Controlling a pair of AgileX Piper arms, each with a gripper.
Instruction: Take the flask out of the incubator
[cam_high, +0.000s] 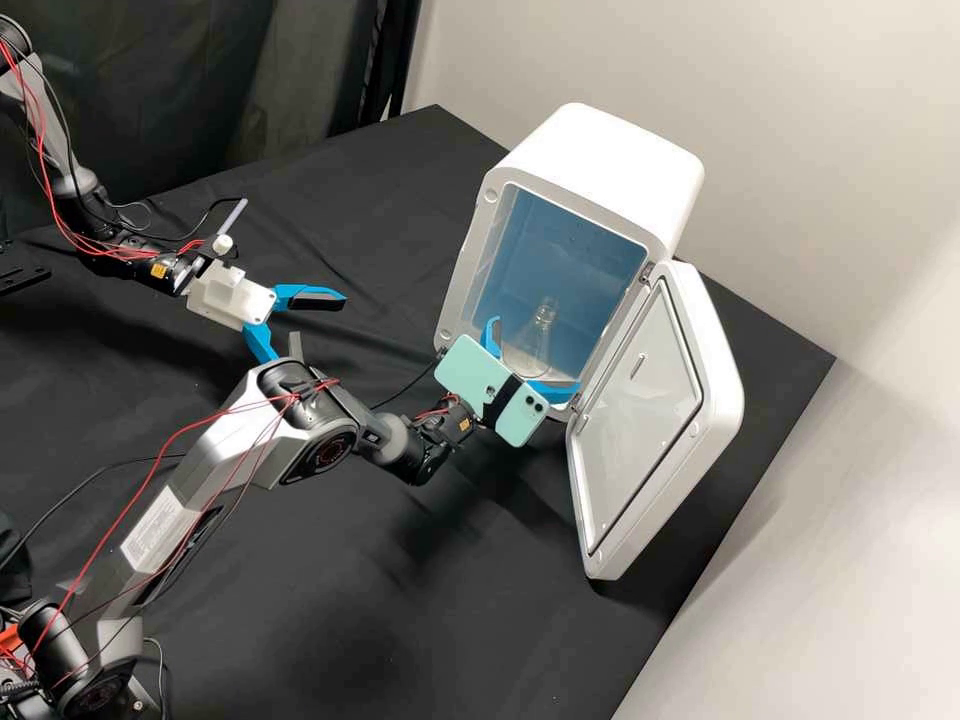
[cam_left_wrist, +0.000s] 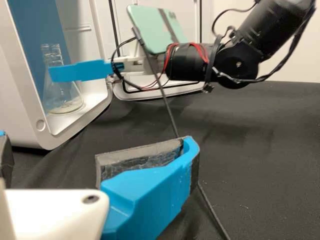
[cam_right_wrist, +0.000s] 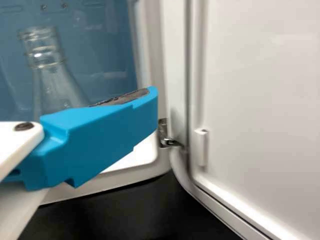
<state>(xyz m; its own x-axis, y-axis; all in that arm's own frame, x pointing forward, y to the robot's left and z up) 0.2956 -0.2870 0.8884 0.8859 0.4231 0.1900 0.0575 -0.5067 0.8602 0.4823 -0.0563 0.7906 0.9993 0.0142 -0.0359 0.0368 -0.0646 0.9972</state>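
Observation:
A clear glass flask (cam_high: 541, 332) stands upright on the floor of the white incubator (cam_high: 600, 160), whose inside is blue. The incubator's door (cam_high: 650, 420) hangs open to the right. My right gripper (cam_high: 527, 360) is open at the incubator's mouth, one blue finger on each side of the flask's base, and I cannot tell if either touches it. In the right wrist view the flask (cam_right_wrist: 42, 70) rises just beyond one of its fingers (cam_right_wrist: 100, 132). My left gripper (cam_high: 305, 328) hovers open over the bench to the left, holding nothing. From the left wrist view the flask (cam_left_wrist: 57, 85) shows behind a right finger (cam_left_wrist: 80, 71).
A mint-green plate (cam_high: 495, 390) rides on the right wrist, close to the incubator's lower front rim. Red and black cables run along both arms. The open door stands near the bench's right edge. Bare black bench (cam_high: 400, 580) lies in front.

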